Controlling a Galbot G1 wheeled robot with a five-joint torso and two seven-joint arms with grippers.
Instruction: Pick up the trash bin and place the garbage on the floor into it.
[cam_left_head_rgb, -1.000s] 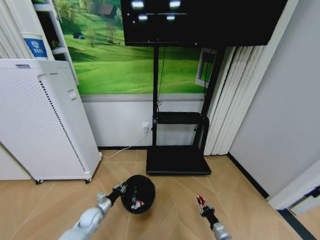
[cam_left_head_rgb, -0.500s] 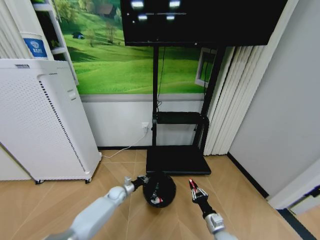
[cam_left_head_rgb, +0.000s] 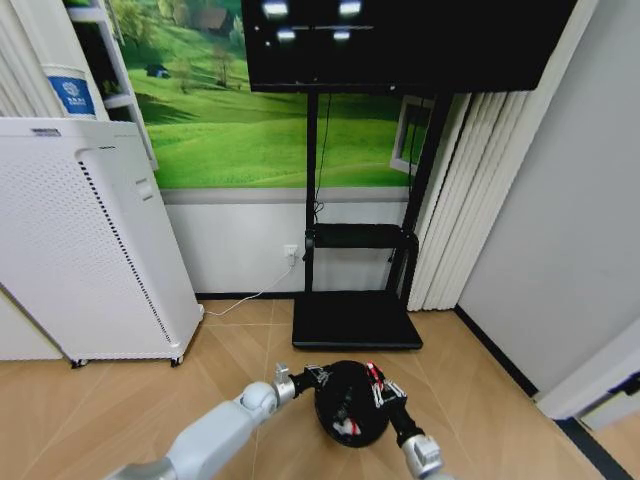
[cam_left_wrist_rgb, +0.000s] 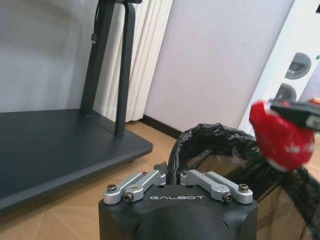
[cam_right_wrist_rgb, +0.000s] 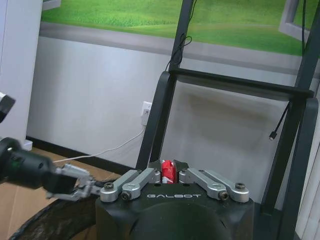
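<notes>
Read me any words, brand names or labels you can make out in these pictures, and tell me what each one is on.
"GALBOT": on the black body of the left gripper.
"GALBOT": on the black body of the right gripper.
Blue label on a blue-and-white paper cup on the white perforated appliance: print too small to read.

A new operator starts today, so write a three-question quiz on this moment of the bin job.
1. True or false: the left gripper is clamped on the rim of the trash bin.
2. What does the right gripper hold at the bin's rim? A) a clear bottle B) a red wrapper C) nothing
3. Fill in: the wire-mesh bin is lined with a black plastic ____.

Key: 1 true; 2 B; 3 bag.
</notes>
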